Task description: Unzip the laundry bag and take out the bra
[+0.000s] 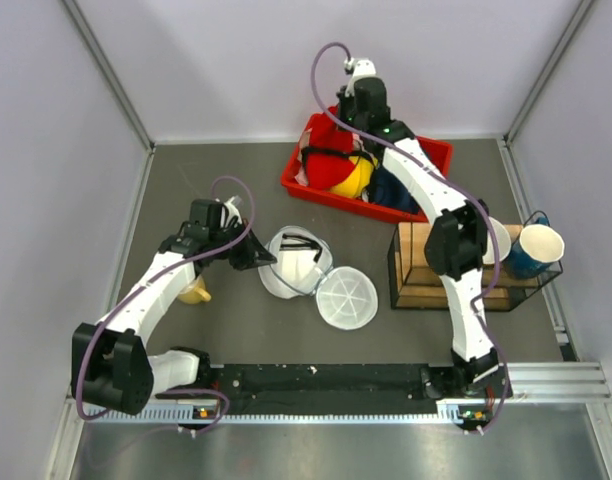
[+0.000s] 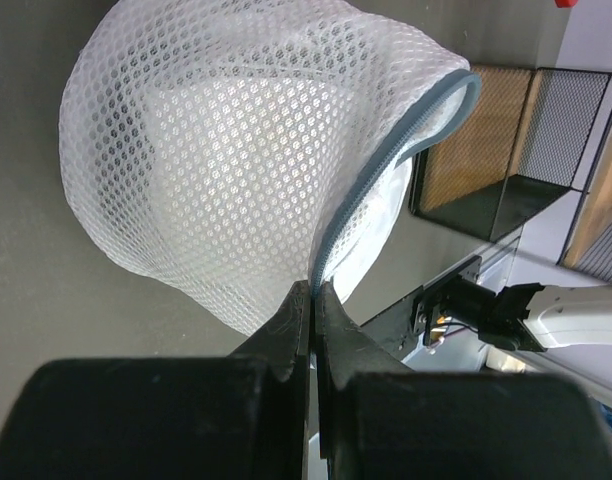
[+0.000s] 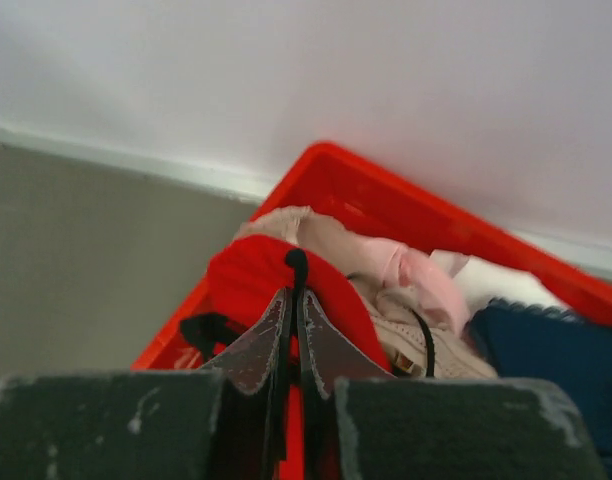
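Left fingers [image 2: 286, 335] are pinched shut on laundry bag [image 2: 216, 150] edge. Right fingers [image 3: 258, 345] are clamped on bra [image 3: 241, 285] strap, upper centre.

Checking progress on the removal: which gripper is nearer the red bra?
Right. The right gripper is shut on the bra by its strap, at the red bin; the left gripper is well away, pinching the laundry bag at its rim.

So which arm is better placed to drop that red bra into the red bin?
The right arm. The right fingers are shut on the bra by its strap, over the red bin. The left fingers are pinching the laundry bag's edge, away from the bin.
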You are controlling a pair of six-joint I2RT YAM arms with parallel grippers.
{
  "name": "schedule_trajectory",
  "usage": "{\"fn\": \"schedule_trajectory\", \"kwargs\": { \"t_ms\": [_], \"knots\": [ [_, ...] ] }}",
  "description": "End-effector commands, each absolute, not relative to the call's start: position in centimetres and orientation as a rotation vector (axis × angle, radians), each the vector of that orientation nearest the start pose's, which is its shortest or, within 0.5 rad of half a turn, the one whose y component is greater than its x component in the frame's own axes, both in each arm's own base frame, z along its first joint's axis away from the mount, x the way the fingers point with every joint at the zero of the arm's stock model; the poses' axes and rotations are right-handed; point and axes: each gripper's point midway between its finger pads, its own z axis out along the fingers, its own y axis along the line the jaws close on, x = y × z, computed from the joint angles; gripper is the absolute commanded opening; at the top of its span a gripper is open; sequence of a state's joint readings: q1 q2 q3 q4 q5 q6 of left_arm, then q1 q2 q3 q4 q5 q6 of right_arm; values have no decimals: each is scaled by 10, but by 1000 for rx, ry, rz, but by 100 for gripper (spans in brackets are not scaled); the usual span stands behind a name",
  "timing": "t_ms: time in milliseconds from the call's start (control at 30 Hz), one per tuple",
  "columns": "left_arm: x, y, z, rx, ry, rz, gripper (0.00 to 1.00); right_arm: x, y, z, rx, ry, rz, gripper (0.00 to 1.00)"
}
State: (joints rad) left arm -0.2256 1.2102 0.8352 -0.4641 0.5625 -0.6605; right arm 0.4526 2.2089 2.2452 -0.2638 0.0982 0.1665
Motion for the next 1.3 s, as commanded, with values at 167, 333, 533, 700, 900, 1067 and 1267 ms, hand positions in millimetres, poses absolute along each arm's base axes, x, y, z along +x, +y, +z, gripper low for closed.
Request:
{"fn": "schedule_trajectory", "kwargs": {
  "t_ms": [167,333,533,700,900,1067,1267],
  "knots": [
    [255,-180,148,-266,2487,-1075,0,625,295,195,-172,1950,377,0],
    [255,-181,148,-264,2489,-1075,0,618,299,178,-169,1996,419,0],
    [255,-182,148,-257,2488,-1073,0,609,292,209,-168,1939,372,0],
    [256,-182,149,-249,2485,-1072,0,599,282,244,-153,1883,301,0],
    [256,-182,151,-240,2480,-1073,0,584,281,266,-195,1836,162,0],
    [256,-183,152,-237,2476,-1075,0,579,280,264,-201,1841,138,0],
    [256,-182,153,-231,2476,-1071,0,571,284,250,-213,1877,181,0]
  ]
}}
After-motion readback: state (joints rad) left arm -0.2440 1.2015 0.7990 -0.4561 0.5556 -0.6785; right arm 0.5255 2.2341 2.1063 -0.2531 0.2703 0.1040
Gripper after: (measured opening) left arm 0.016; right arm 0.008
